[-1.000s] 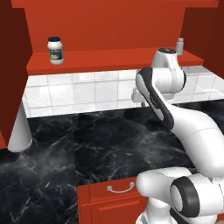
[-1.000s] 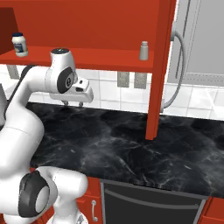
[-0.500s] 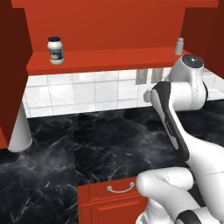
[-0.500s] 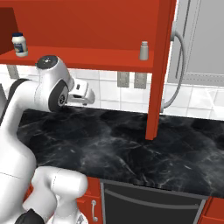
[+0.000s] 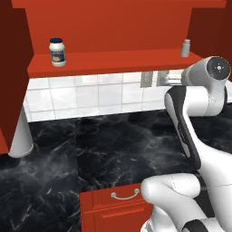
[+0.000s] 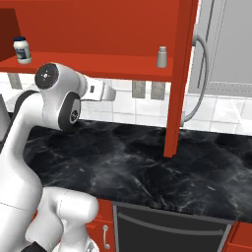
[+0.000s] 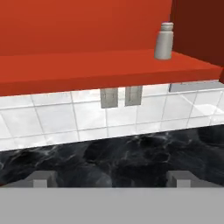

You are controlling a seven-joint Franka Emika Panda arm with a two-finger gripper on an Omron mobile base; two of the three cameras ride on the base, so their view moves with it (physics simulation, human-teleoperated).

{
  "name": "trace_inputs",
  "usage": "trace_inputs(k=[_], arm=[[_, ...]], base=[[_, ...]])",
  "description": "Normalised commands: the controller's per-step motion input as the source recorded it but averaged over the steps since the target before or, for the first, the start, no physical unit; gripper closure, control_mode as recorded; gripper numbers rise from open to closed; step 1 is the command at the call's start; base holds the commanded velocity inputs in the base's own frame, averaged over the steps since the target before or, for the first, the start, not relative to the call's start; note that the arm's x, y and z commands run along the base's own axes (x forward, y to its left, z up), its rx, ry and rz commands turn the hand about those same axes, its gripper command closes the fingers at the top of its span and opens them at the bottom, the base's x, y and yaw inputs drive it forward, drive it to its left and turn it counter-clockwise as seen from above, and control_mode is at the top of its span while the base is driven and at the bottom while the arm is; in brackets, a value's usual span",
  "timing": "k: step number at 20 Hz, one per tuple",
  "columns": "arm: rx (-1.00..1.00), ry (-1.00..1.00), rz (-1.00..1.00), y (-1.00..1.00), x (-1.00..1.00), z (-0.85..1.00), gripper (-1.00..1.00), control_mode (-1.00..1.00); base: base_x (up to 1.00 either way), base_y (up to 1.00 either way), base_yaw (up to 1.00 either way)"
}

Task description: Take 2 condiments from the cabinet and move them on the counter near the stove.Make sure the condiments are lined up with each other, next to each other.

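The red cabinet [image 5: 113, 61] stands open. On its shelf a white jar with a dark blue lid [image 5: 57, 51] [image 6: 21, 49] stands at the left end. The small grey-white shaker [image 5: 185, 48] [image 6: 161, 56] [image 7: 164, 41] stands near the right end. My gripper [image 6: 109, 92] [image 5: 162, 80] [image 7: 110, 181] hangs below the shelf, facing the tiled wall, left of and lower than the shaker. Its fingertips [image 7: 40, 179] stand wide apart, open, with nothing between them. The black marble counter [image 5: 113, 145] [image 7: 109, 155] lies underneath. The stove is out of view.
Two wall outlets [image 7: 117, 96] sit in the white tiles under the shelf. A red cabinet door hangs open above the counter, with a grey wall unit beyond it. A white cylinder [image 5: 20, 136] stands at the counter's left. Red drawer [image 5: 118, 204] below.
The arm's elbow has swung over to the right in the left base view and lower in the right one. The hand has shifted slightly toward the shaker's side, and the jaws have stayed open.
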Motion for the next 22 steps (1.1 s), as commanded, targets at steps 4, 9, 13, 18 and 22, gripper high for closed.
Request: trace_inputs(k=[4,9,13,18,22], arm=[[0.00,-0.22,-0.10,-0.50,0.10,0.88,-1.00,-1.00],[0.00,-0.18,-0.09,-0.43,0.00,0.67,-1.00,-1.00],[0.00,-0.02,-0.01,-0.03,0.02,0.01,-1.00,-1.00],[0.00,-0.03,0.00,0.00,0.03,-0.01,-1.00,-1.00],[0.00,-0.05,0.00,0.00,0.01,0.00,-1.00,-1.00]], base=[[0.00,0.00,0.00],[0.00,0.00,0.00],[0.00,0.00,0.00],[0.00,0.00,0.00],[0.00,0.00,0.00]])
